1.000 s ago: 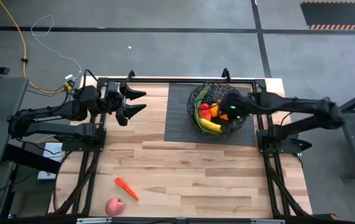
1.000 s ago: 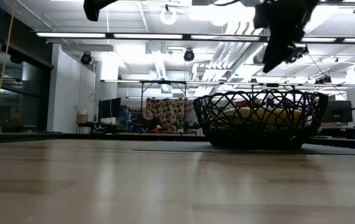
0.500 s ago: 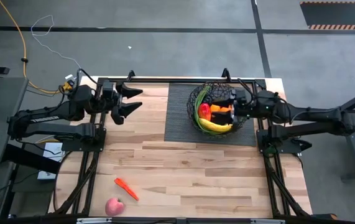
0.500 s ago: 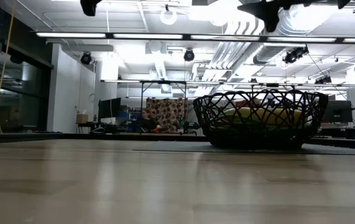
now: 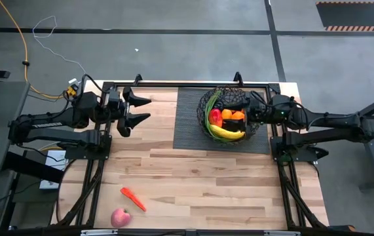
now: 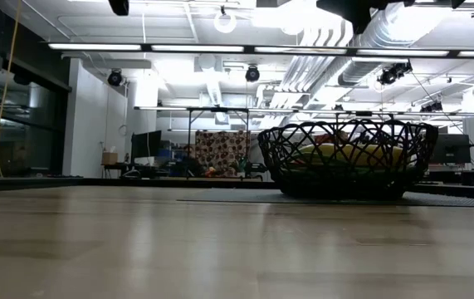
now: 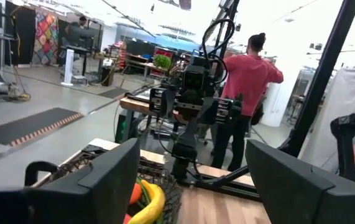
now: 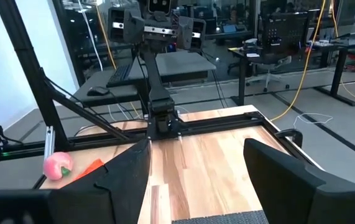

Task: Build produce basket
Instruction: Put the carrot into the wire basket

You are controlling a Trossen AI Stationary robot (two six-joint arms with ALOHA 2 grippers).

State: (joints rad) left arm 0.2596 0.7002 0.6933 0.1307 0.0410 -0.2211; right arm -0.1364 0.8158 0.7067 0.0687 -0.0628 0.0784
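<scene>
A wooden counter [image 5: 193, 177] is seen from straight above, with a dark ribbed mat [image 5: 190, 131] laid toward its 1 o'clock area. On the mat sits the basket [image 5: 229, 118], a round bowl of black crisscrossed wire. Inside it a yellow banana [image 5: 226, 133], a red-yellow pepper [image 5: 215, 118] and oranges [image 5: 232, 115] can be picked out; whatever else lies beneath them is hidden by the wire and by the right arm. In the low view the basket [image 6: 346, 158] is shown side-on, and only blurred yellow and green shapes are made out through its weave.

The right tool [image 5: 244, 110] is held above the basket's 3 o'clock rim, its fingers spread apart with nothing between them, as the right wrist view confirms. The left tool [image 5: 137, 109] is held above the counter's 10 o'clock corner, well apart from the basket, its fingers wide open and empty. In the low view both tools are almost wholly cut off by the upper edge.

Near the counter's 7 o'clock edge an orange carrot [image 5: 133, 198] lies on the bare wood, and a pink-red apple [image 5: 120, 217] rests just beside it, closer to the edge. The apple [image 8: 58, 165] is seen again in the right wrist view, while the carrot there is partly hidden behind a finger.

In the left wrist view a person in a red top [image 7: 247, 78] is seen from behind, beyond the counter.
</scene>
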